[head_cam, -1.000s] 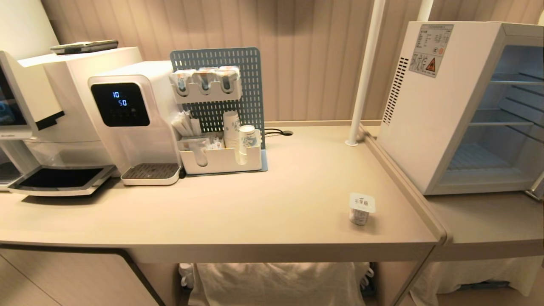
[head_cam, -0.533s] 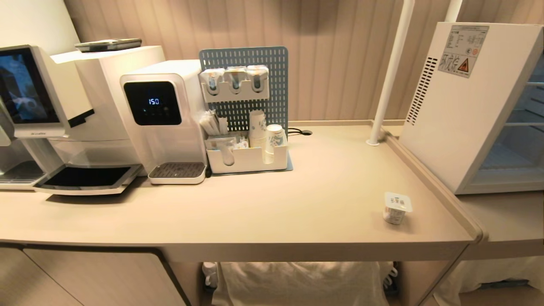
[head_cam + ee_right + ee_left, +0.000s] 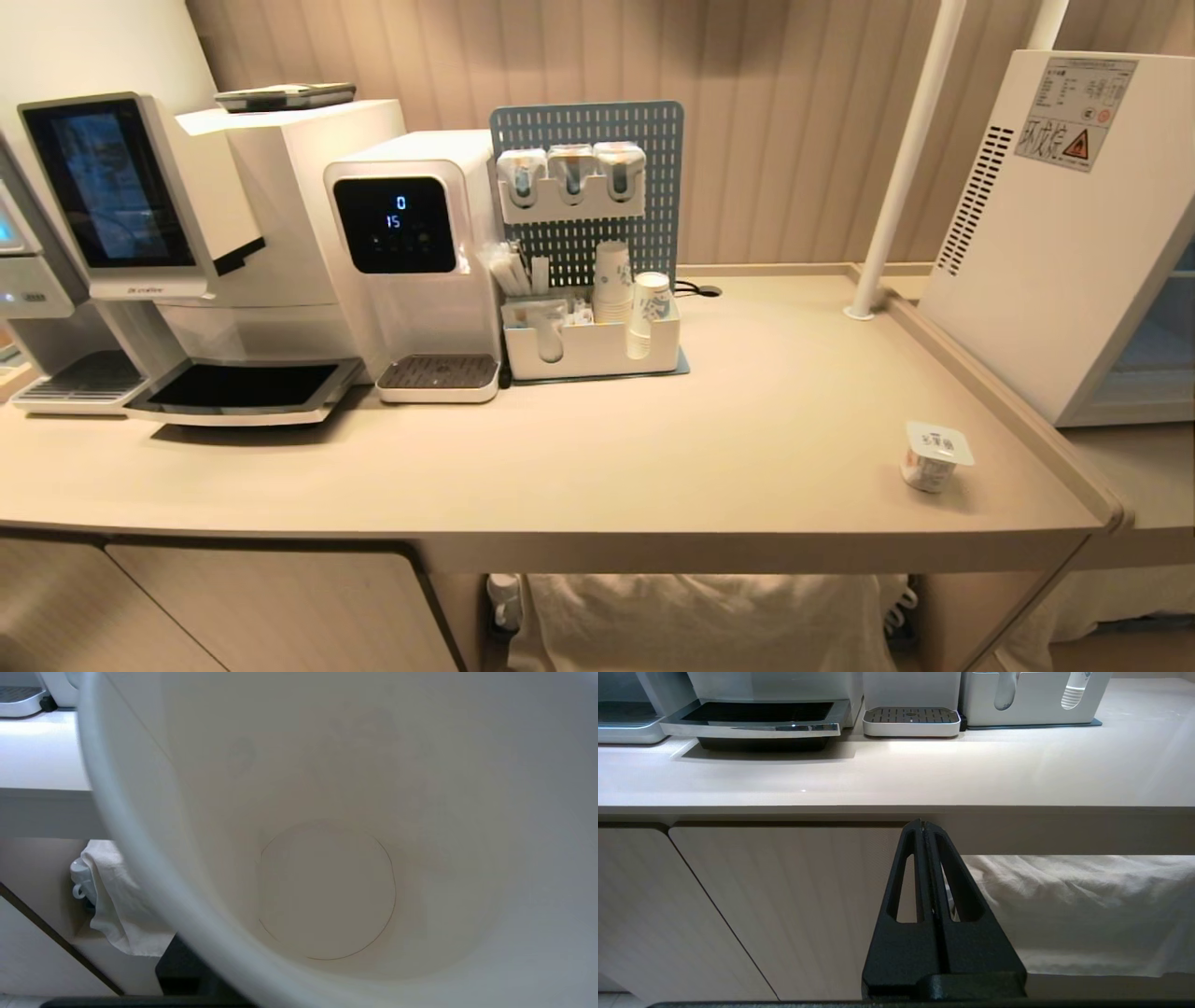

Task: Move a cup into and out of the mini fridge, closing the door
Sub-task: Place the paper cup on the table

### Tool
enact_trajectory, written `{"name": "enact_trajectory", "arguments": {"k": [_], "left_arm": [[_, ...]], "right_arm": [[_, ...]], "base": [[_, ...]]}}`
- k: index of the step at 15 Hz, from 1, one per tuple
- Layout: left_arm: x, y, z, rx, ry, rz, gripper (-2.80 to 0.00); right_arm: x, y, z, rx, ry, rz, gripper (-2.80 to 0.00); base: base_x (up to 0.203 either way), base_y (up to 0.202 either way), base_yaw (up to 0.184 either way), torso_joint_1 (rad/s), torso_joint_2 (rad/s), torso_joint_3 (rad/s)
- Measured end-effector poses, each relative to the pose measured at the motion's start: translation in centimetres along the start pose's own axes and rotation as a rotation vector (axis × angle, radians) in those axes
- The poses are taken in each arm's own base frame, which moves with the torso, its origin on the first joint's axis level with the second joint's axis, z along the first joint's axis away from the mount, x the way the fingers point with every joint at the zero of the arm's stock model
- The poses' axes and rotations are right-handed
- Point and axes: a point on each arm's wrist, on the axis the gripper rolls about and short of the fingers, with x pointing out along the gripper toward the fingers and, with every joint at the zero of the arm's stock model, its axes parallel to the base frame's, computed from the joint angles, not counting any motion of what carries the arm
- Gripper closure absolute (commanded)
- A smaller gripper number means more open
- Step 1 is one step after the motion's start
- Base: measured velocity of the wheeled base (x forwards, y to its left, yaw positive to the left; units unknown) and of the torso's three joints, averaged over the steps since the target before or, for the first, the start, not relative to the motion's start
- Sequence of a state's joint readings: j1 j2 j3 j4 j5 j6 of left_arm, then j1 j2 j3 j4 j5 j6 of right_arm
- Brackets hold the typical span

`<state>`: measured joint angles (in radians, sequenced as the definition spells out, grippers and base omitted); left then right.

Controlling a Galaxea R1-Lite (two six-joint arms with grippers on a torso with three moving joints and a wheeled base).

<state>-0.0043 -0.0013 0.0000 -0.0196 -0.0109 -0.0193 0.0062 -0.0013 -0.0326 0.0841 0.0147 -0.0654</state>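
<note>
Beige counter (image 3: 653, 448) ran along a ribbed wall, with the mini fridge (image 3: 1055, 252) at the far right and a water dispenser (image 3: 411, 252) to the left. The cup (image 3: 327, 858) filled the right wrist view, mouth toward the camera and empty; the right gripper looked closed on it, low at the counter's near edge. Probably light, thin paper that crushes easily, so I'd squeeze gently mid-wall. The left gripper (image 3: 923, 823) was pinched together, parked.

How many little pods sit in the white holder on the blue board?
3, side by side in the holder on the board: left pod, middle pod, right pod. None seems hidden.
</note>
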Motion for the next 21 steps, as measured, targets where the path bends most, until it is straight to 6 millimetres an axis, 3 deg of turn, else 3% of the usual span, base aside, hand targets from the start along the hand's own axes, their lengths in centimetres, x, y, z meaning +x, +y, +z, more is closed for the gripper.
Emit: {"name": "enact_trajectory", "arguments": {"k": [6, 8, 11, 13, 15, 18, 21], "left_arm": [[0.0, 0.0, 0.0, 0.0, 0.0, 0.0, 0.0], [0.0, 0.0, 0.0, 0.0, 0.0, 0.0, 0.0], [0.0, 0.0, 0.0, 0.0, 0.0, 0.0, 0.0], [0.0, 0.0, 0.0, -0.001, 0.0, 0.0, 0.0], [0.0, 0.0, 0.0, -0.003, 0.0, 0.0, 0.0], [0.0, 0.0, 0.0, -0.005, 0.0, 0.0, 0.0], [0.0, 0.0, 0.0, -0.006, 0.0, 0.0, 0.0]], "right_arm": [[-0.1, 0.0, 0.2, -0.004, -0.004, 0.005, 0.0], [-0.5, -0.1, 2.3, 0.019, -0.042, 0.013, 0.0], [0.1, -0.3, 7.3, 0.084, -0.018, 0.079, 0.0], [2.4, -0.3, 10.2, 0.093, 0.065, 0.183, 0.0], [6.0, -0.2, 11.6, 0.07, 0.167, 0.319, 0.0], [11.8, 0.4, 10.8, -0.014, 0.276, 0.55, 0.0], [16.8, 2.0, 8.3, -0.07, 0.357, 0.731, 0.0]], "base": [[0.0, 0.0, 0.0, 0.0, 0.0, 0.0], [0.0, 0.0, 0.0, 0.0, 0.0, 0.0], [0.0, 0.0, 0.0, 0.0, 0.0, 0.0], [0.0, 0.0, 0.0, 0.0, 0.0, 0.0], [0.0, 0.0, 0.0, 0.0, 0.0, 0.0], [0.0, 0.0, 0.0, 0.0, 0.0, 0.0], [0.0, 0.0, 0.0, 0.0, 0.0, 0.0]]}}
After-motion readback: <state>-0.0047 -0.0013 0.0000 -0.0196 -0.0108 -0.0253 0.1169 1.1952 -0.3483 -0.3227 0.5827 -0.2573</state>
